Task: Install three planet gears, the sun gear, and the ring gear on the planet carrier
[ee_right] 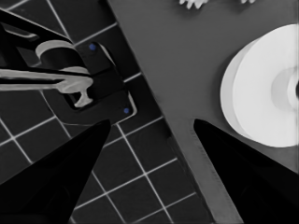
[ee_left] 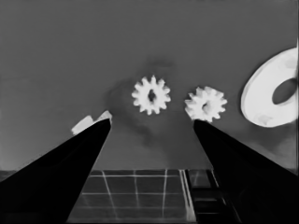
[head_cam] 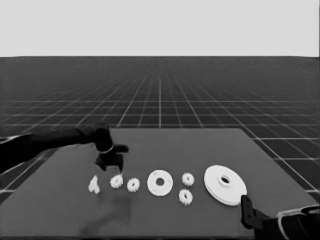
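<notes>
Plainly the assembly has not begun: in the head view every white part lies loose on the dark table. The smaller round part sits at lower centre with its hole bare, and the larger round part lies apart from it at lower right. Two gears lie side by side to the left of the smaller round part, two more between the two round parts, and the thin white piece is leftmost.

The left gripper hangs over the left pair of gears, just above and behind them in the frame. Its wrist view shows its fingers spread wide and empty, one gear centred between the tips and another gear close to one tip. The step in hand looks like picking a first gear; the next move would call for descending squarely on the centred gear without nudging its neighbour, then closing.

The right gripper waits at the lower right corner, spread and empty.

In the left wrist view the thin white piece is partly hidden behind a finger and the smaller round part is cut off at the right edge; how high the tips are above the table cannot be told
</notes>
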`<move>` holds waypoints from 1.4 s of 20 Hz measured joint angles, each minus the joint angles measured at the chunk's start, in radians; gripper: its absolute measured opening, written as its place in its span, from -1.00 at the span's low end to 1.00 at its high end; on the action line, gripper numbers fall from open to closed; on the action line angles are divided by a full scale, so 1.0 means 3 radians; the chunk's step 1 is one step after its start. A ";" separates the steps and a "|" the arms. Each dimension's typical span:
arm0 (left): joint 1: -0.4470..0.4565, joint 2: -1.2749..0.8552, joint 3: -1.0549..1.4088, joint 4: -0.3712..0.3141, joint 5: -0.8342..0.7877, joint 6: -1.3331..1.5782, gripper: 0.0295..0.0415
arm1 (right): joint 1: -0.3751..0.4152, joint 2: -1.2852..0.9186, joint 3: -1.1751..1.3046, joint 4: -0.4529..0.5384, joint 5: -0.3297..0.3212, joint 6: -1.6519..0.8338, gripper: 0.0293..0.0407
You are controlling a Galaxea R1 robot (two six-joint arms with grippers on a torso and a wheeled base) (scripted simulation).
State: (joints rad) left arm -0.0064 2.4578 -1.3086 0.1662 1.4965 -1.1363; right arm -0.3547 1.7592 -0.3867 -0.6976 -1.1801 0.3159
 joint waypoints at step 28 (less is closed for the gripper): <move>0.0012 0.0021 -0.0071 -0.0025 -0.0010 0.0011 -0.72 | 0.0000 0.0000 0.0000 0.0000 0.0000 0.0000 0.61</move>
State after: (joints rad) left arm -0.0027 2.4641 -1.3299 0.1588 1.4935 -1.1331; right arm -0.3547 1.7592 -0.3868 -0.6977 -1.1801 0.3159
